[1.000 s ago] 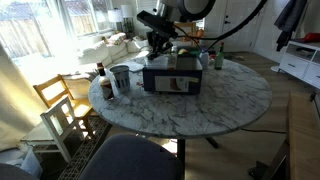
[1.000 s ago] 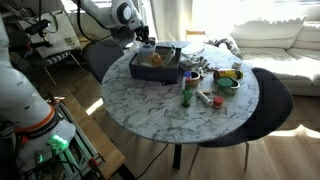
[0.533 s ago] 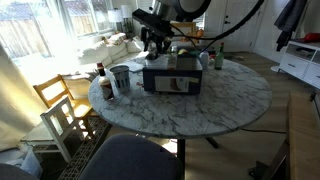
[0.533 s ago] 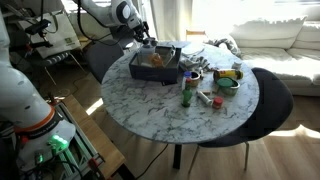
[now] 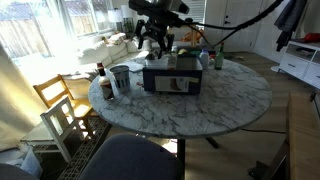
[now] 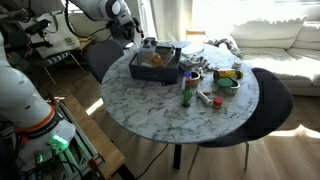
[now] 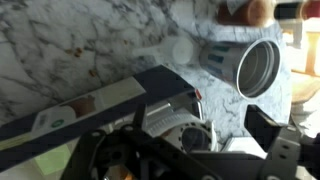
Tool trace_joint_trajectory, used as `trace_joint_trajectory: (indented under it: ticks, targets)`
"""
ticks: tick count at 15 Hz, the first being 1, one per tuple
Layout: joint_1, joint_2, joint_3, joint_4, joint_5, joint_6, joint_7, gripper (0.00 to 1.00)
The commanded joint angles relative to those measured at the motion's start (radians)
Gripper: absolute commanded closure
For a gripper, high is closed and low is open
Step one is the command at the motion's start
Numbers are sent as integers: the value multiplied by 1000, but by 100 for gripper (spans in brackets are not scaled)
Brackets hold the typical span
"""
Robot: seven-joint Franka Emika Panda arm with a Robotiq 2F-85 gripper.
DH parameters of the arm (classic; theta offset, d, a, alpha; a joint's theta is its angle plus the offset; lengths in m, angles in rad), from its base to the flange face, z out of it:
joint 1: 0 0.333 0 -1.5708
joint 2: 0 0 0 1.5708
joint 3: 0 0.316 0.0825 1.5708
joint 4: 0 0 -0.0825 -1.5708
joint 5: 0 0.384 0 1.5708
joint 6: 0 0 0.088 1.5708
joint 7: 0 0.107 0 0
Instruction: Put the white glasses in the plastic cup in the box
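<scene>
The dark grey-blue box (image 5: 172, 76) (image 6: 160, 63) (image 7: 120, 100) stands on the marble table with its pale label facing out. In the wrist view the white glasses (image 7: 196, 135) lie inside the box, one round lens showing. A small white shape at the box's far corner in an exterior view may be the glasses (image 6: 150, 43). My gripper (image 5: 155, 40) (image 6: 130, 30) (image 7: 185, 165) hovers above the box, open and empty, its dark fingers (image 7: 272, 145) spread either side of the glasses. The grey plastic cup (image 5: 120, 78) (image 7: 255, 63) stands beside the box.
A brown bottle with a red cap (image 5: 100, 73) stands next to the cup. A green bottle (image 6: 187, 92) and a bowl of small items (image 6: 228, 79) sit further along the table (image 5: 200, 110). A wooden chair (image 5: 60, 100) stands by the table's edge.
The gripper has opened and let go of the glasses, which now rest in the box. It has lifted up and away from the box.
</scene>
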Motion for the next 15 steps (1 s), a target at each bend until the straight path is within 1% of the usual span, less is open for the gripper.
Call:
trace_joint_trajectory:
  ticks: [1, 3, 5, 8, 9, 10, 11, 13, 15]
  targets:
    - [-28, -187, 78, -143, 113, -168, -201, 0]
    - [-32, -270, 89, -179, 142, -299, -301, 0]
    - [-34, -359, 86, -210, 110, -434, -340, 0]
    - [-61, -471, 87, -245, 48, -611, -424, 0]
    - [-77, -514, 86, -266, 17, -644, -449, 0]
    - [-90, -552, 78, -284, 15, -662, -511, 0]
    - [-89, -454, 103, -205, 49, -633, -439, 0]
    - [-112, -513, 103, -237, 40, -658, -491, 0]
    - [-118, -536, 103, -255, 38, -659, -506, 0]
